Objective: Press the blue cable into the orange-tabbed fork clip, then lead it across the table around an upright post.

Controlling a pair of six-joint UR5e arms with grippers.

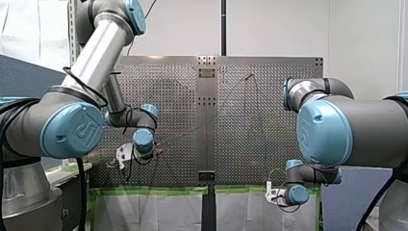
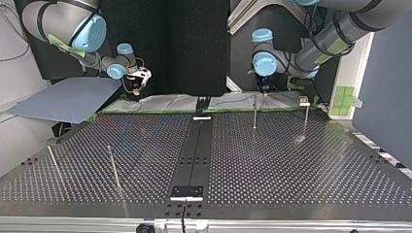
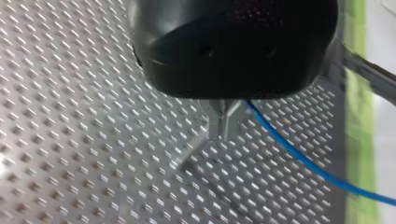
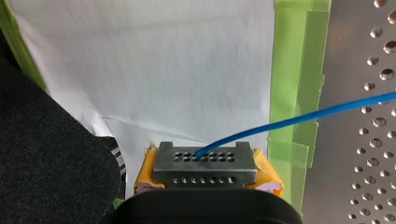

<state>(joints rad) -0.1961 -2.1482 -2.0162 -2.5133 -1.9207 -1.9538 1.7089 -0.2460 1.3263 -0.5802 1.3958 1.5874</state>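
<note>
Perforated table (image 3: 70, 93): left gripper (image 3: 225, 127) and right gripper (image 4: 205, 157) each clamp blue cable (image 3: 299, 158); joint cap (image 1: 72, 131) emblem illegible.

4 upright posts (image 2: 254, 112) stand on 1 perforated table (image 2: 291, 170); 1 blue cable (image 4: 299, 121); 2 robot arms (image 1: 96, 53).

The big grey metal table (image 2: 291, 165) is full of small holes. A flat black strip (image 2: 197, 150) runs down its middle. Two thin metal posts (image 2: 254, 114) stand up near the edge by the arms. Two more posts (image 2: 114, 167) stand nearer the far edge, across the strip. Bright green tape (image 4: 295, 70) lines the arms' edge.
</note>
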